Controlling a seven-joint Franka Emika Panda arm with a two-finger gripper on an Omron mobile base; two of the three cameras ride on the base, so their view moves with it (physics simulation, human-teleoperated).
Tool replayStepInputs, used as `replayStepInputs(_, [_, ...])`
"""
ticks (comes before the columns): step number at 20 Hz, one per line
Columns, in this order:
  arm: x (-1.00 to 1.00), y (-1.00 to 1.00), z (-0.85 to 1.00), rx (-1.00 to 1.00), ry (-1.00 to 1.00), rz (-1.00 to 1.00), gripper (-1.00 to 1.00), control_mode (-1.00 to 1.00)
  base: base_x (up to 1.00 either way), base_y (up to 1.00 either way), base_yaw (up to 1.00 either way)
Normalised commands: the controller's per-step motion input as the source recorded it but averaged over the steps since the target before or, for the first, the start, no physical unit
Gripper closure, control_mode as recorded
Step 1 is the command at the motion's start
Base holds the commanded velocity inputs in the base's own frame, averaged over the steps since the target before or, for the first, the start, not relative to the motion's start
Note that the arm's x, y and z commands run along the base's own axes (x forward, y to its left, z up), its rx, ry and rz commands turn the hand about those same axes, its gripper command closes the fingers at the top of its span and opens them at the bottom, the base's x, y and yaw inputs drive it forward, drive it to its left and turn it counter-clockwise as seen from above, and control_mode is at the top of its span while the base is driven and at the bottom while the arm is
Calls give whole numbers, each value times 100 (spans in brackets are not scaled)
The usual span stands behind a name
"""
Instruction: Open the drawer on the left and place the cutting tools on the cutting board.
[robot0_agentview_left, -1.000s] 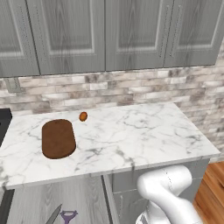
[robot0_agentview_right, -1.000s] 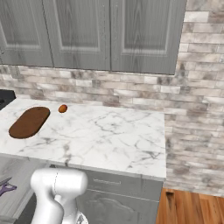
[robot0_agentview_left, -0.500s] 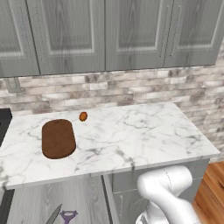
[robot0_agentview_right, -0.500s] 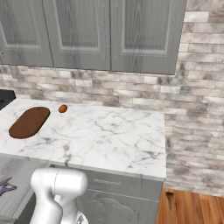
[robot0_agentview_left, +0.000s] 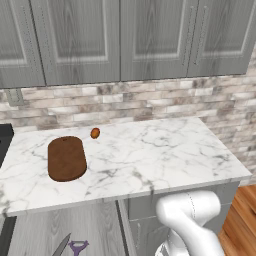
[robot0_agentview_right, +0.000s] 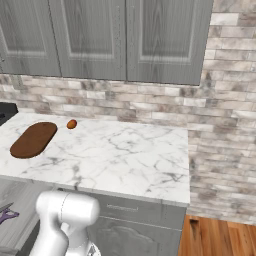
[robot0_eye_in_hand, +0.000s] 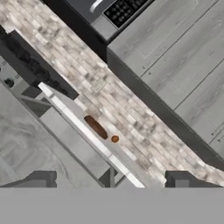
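Drawer (robot0_agentview_left: 60, 232) open, knife (robot0_agentview_left: 61, 245) and peeler (robot0_agentview_left: 78, 247) inside at 7 o'clock, cutting board (robot0_agentview_left: 66, 158) bare; hand (robot0_eye_in_hand: 139, 183) spread and empty, probably next lowering onto one tool.

Glossy veined marble counter (robot0_agentview_left: 150, 155), matt dark wooden cutting board (robot0_agentview_left: 66, 158), rough stone-brick backsplash (robot0_agentview_left: 150, 100), grey woodgrain cabinets (robot0_agentview_left: 125, 40).
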Motion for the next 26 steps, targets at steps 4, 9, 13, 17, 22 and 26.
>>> replayStepInputs(4, [-13,-26,77,19,0,-6,-100,-100,0,0,0])
replayStepInputs(9, [-2,-21,84,19,3,-2,-100,-100,0,0,0])
replayStepInputs(13, [0,-19,88,18,3,0,-100,-100,0,0,0])
replayStepInputs(17, [-3,-21,89,20,3,0,-100,-100,0,0,0])
replayStepInputs(22, [0,-35,78,23,12,0,-100,-100,0,0,0])
replayStepInputs(26, [0,-31,72,22,15,0,-100,-100,0,0,0])
